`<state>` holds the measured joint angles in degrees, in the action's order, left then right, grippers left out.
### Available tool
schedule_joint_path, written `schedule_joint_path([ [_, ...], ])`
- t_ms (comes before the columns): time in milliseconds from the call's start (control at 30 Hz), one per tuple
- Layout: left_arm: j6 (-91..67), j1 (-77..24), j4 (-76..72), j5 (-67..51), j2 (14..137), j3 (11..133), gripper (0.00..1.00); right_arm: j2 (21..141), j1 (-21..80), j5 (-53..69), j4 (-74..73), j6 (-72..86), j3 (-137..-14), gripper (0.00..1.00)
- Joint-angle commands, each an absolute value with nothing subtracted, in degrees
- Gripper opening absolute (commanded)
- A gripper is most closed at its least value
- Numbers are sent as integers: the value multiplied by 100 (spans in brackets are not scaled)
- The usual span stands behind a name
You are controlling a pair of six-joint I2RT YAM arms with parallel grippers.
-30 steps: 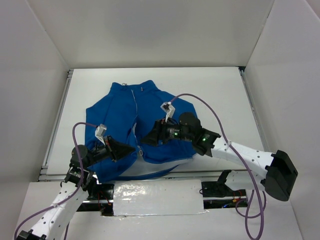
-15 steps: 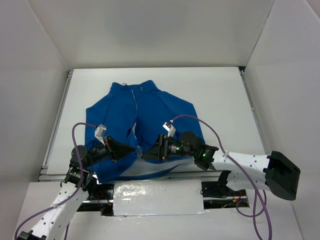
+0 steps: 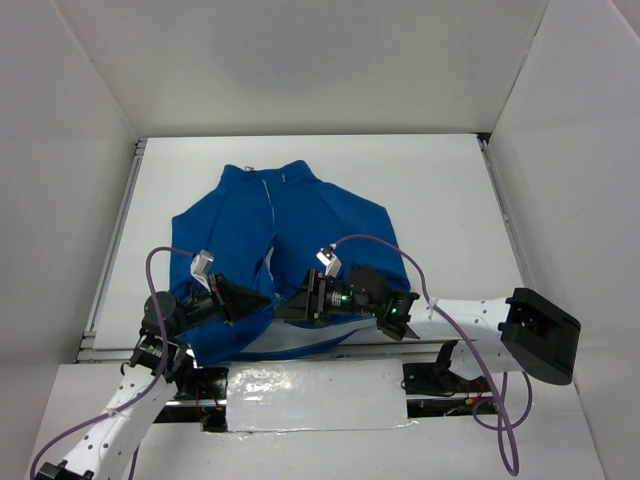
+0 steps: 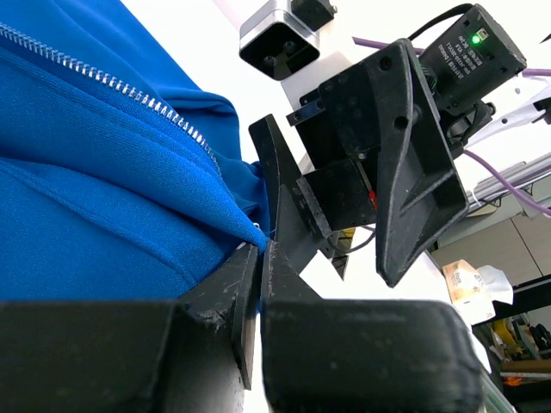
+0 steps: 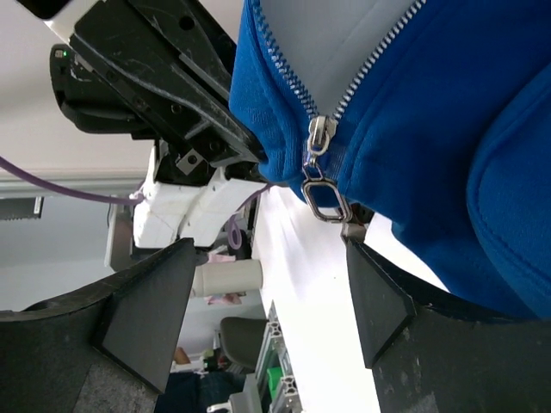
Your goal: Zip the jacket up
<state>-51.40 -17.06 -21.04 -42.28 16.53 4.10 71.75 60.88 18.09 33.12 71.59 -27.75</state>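
The royal-blue jacket (image 3: 300, 225) lies flat on the table, collar at the far side. Its silver zipper (image 3: 268, 215) runs down the front. My left gripper (image 3: 266, 297) is shut on the jacket's bottom hem corner, seen close in the left wrist view (image 4: 260, 246). My right gripper (image 3: 284, 311) is open just right of it at the hem. In the right wrist view the zipper slider (image 5: 318, 138) and its ring pull (image 5: 325, 200) hang just beyond my open right gripper (image 5: 267, 297). The teeth part above the slider over pale lining (image 5: 336, 39).
The white table (image 3: 440, 200) has white walls on three sides and a metal rail (image 3: 112, 250) along its left edge. Purple cables (image 3: 385, 240) loop over both arms. The two grippers are very close together at the near hem.
My right arm has drawn back toward the near edge and left, bringing its open gripper down to the hem beside the left gripper. The left arm has held still.
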Motion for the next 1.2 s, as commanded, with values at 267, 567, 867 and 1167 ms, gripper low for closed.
schedule_joint_path([
  [267, -5159, -1705, -2487, -4315, 1538, 439, 0, 7585, 6126, 1723, 3911, 7207, -3050, 69],
  [567, -5142, -1705, -2452, -4315, 1521, 439, 0, 7401, 6117, 1520, 3841, 7040, -3006, 61],
  [867, -5115, -1705, -2426, -4298, 1538, 439, 0, 7155, 6126, 1371, 3824, 6961, -2909, 49],
  [1167, -5124, -1705, -2496, -4315, 1573, 448, 0, 7119, 6117, 1301, 3604, 6856, -2979, 39],
])
